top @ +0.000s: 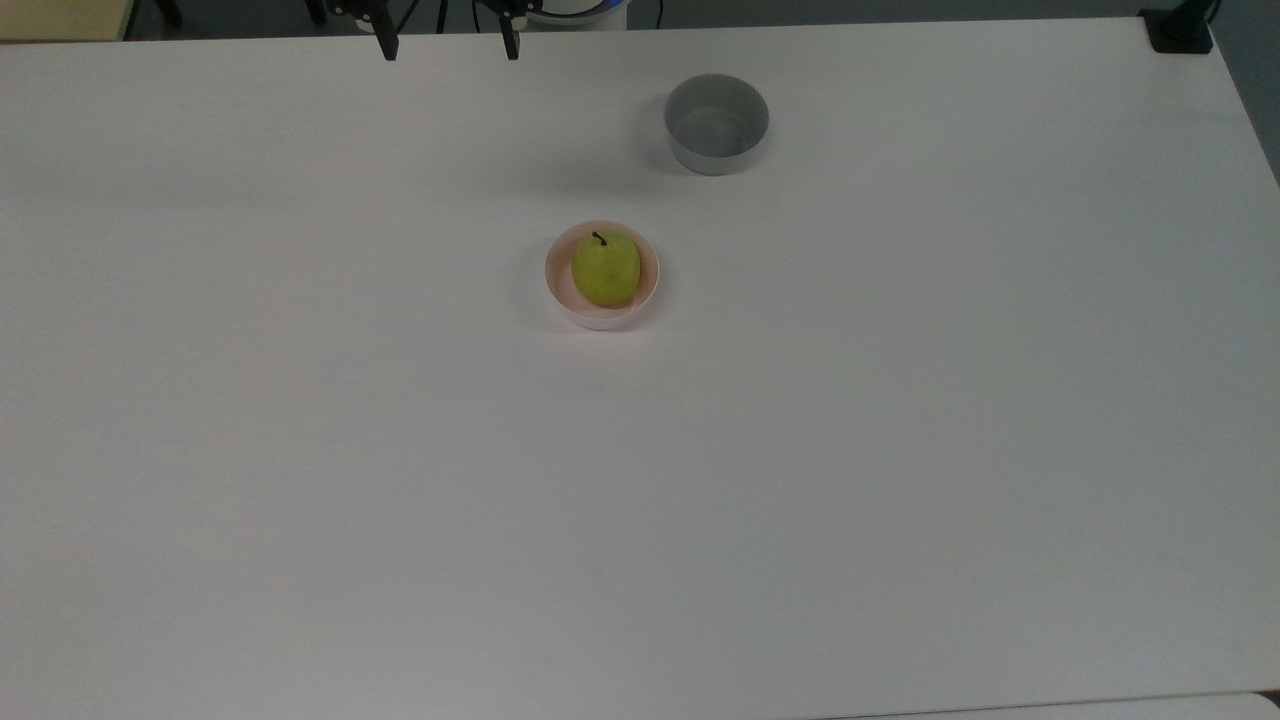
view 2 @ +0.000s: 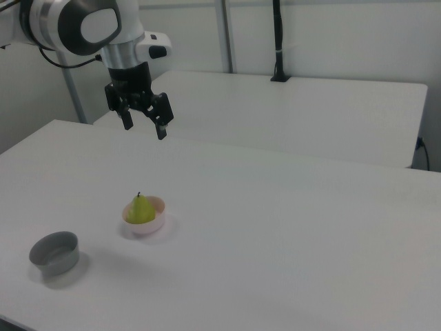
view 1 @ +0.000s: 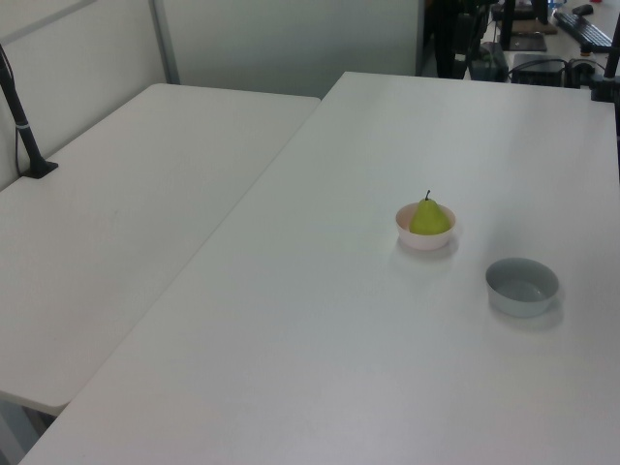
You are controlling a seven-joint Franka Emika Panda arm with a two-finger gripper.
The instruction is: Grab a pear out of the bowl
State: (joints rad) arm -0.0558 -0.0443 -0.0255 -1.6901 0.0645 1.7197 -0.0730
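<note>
Below the tool (view 2: 143, 127), fingers apart and high, the pear (view 2: 141, 209) stands stem-up in the pink bowl (view 2: 156, 225).

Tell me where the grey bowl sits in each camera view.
Top view: grey bowl upper middle, up and right of the pear.
Left view: lower right, right of the pear.
Right view: lower left, left of the pear.
Shared landmark: the pear in the pink bowl.
</note>
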